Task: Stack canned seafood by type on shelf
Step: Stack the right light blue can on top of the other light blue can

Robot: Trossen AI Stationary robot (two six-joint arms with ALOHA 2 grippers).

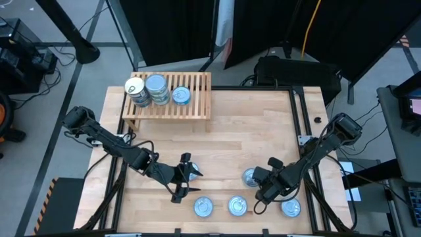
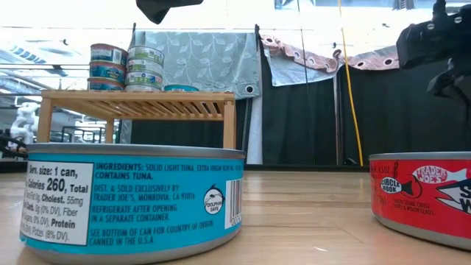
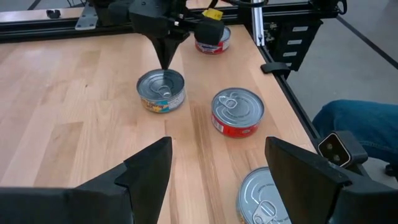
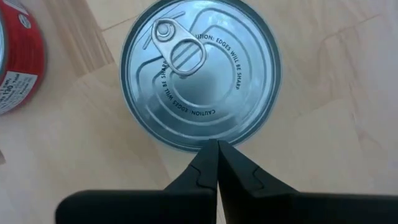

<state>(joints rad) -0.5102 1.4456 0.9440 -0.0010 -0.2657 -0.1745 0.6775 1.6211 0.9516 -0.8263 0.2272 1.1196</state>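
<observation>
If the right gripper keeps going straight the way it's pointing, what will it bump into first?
Most likely the silver-topped can right beneath it. The right gripper is shut and points down at that can's near rim. How much gap is left above the lid is hard to judge, so it might clip the edge instead of landing squarely.

You see silvery tins with a blue label (image 2: 132, 202) and a red label (image 2: 423, 195), a pale slatted wooden shelf (image 1: 194, 99) at 11 o'clock, a light-wood surface (image 1: 250, 125), and black end effectors.
</observation>
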